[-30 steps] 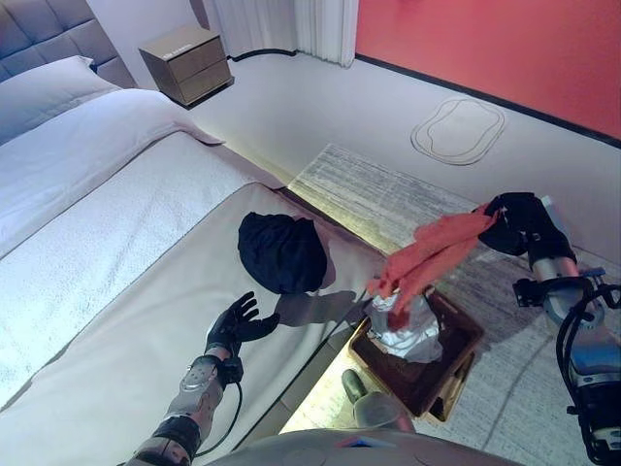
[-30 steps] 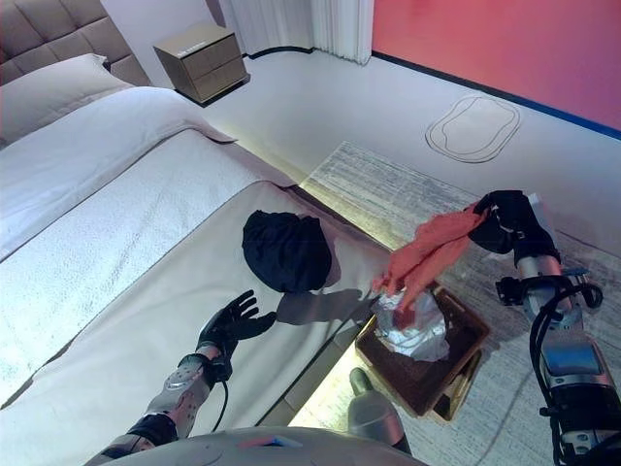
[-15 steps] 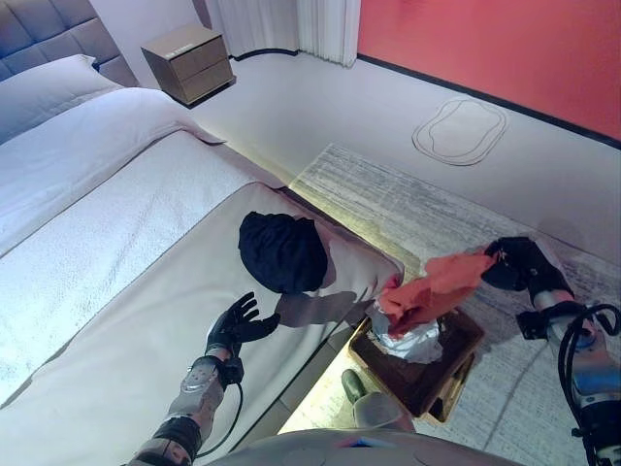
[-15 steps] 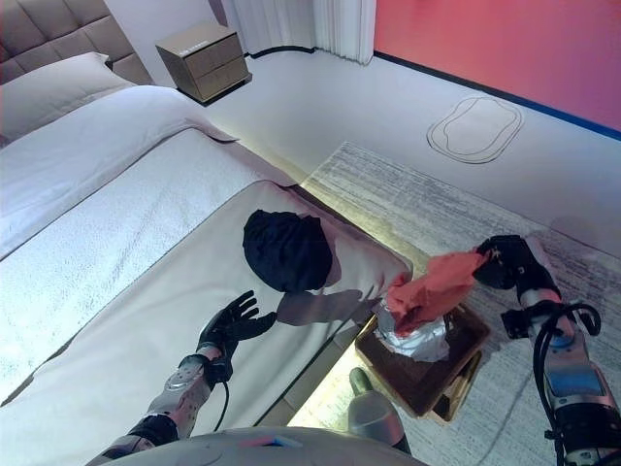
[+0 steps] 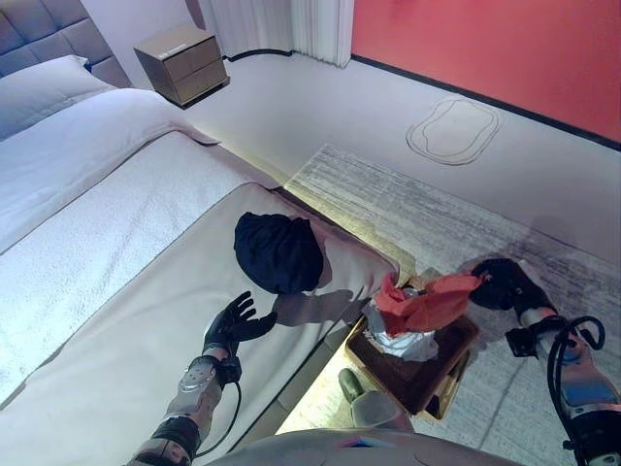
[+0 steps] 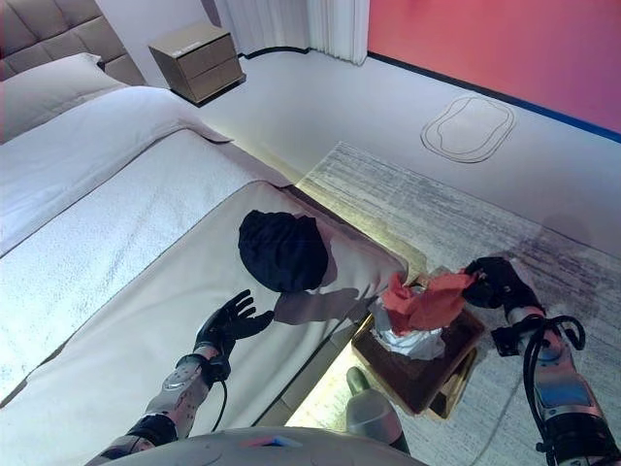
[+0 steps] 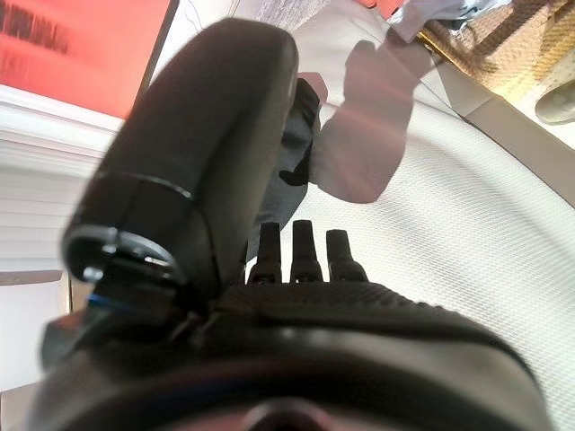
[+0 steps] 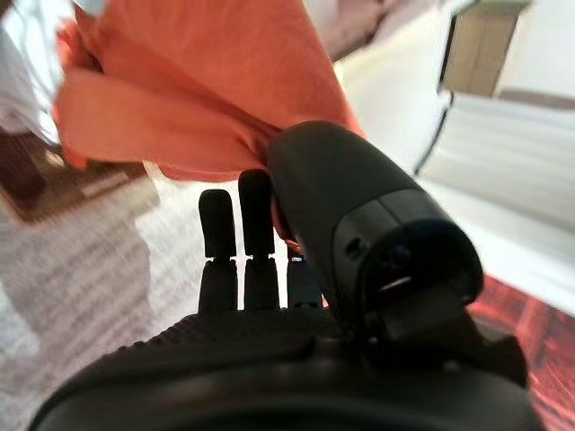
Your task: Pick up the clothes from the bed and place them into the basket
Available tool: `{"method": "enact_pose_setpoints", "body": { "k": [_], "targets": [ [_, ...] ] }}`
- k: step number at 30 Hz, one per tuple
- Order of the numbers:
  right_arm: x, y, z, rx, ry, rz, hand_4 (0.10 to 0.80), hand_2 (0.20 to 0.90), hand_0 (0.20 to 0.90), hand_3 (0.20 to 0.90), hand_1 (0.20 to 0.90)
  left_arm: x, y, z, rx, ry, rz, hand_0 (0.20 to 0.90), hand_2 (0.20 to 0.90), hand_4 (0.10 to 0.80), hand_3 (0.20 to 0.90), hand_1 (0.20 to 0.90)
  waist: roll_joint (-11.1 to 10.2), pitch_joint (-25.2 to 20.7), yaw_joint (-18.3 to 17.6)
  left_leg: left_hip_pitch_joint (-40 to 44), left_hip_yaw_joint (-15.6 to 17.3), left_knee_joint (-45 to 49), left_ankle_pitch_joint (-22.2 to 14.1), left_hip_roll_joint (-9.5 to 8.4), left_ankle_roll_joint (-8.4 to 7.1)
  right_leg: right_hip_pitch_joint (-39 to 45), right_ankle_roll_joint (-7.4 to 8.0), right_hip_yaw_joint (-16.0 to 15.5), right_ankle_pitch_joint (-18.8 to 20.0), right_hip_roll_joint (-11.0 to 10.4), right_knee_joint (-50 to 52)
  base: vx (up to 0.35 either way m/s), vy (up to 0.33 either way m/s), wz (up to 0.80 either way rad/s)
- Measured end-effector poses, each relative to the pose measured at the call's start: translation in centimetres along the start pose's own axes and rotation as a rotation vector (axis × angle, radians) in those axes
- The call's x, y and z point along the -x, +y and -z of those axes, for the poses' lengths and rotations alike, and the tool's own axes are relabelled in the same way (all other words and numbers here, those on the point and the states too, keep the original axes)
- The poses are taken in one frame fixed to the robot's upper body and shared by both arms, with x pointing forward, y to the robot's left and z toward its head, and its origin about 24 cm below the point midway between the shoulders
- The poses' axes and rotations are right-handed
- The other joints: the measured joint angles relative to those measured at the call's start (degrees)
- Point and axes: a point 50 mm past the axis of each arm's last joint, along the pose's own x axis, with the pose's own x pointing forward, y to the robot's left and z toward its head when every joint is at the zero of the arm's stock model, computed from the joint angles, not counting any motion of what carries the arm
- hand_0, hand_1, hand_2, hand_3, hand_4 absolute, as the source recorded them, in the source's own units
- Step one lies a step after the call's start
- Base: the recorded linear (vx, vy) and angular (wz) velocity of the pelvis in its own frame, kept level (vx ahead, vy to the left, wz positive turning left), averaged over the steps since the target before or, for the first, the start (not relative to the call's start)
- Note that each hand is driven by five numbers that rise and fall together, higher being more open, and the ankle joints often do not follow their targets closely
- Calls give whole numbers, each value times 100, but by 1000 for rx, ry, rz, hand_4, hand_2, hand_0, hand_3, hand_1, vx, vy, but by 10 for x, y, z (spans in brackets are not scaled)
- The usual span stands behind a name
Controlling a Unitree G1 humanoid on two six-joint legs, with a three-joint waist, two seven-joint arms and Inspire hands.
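My right hand [image 5: 500, 283] is shut on an orange cloth [image 5: 422, 306], which it holds low over the brown basket [image 5: 439, 374] on the floor beside the bed. The cloth's free end lies on a white garment [image 5: 396, 342] in the basket. In the right wrist view the orange cloth [image 8: 193, 90] hangs past the thumb and fingers [image 8: 243, 233]. A black garment [image 5: 278, 252] lies bunched on the bed [image 5: 116, 252] near its edge. My left hand [image 5: 233, 325] is open and empty over the bed, a little nearer to me than the black garment.
A wooden nightstand [image 5: 179, 63] stands at the back by the bed's head. A pillow [image 5: 49, 83] lies at the far left. A grey rug [image 5: 408, 204] covers the floor under the basket. A red wall [image 5: 505, 49] runs along the back.
My right hand has come down and nearer with the orange cloth, from high above the basket to just over it. The cloth now rests on the white garment. The left hand has not moved.
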Motion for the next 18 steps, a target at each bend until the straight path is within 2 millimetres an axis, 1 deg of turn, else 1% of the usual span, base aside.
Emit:
{"method": "enact_pose_setpoints", "body": {
  "k": [3,6,12,18],
  "targets": [
    [-1,8,9,-9,39,-19,800,900,900,900,900,0,0,0,-5,1,1,900,900,800,900,900,-1,1,67,-5,-18,0,7,16,-11,5,1,-22,-1,7,0,1,-5,1],
    [-3,15,8,-28,41,-29,800,900,900,900,900,0,0,0,-5,1,0,900,900,800,900,900,0,0,85,-15,-34,0,7,24,-11,5,1,-38,-1,6,-1,0,0,0],
    [-3,15,11,-25,58,-25,800,900,900,900,900,0,0,0,-5,1,1,900,900,800,900,900,1,0,95,-25,-123,-1,10,35,-15,38,0,-127,-3,2,-2,6,-2,7],
    [-3,14,11,9,59,-17,800,900,900,900,900,0,0,0,-5,1,1,900,900,800,900,900,1,-1,161,-23,-128,0,13,37,-19,41,0,-130,-3,4,-2,1,-1,1]
  ]
}}
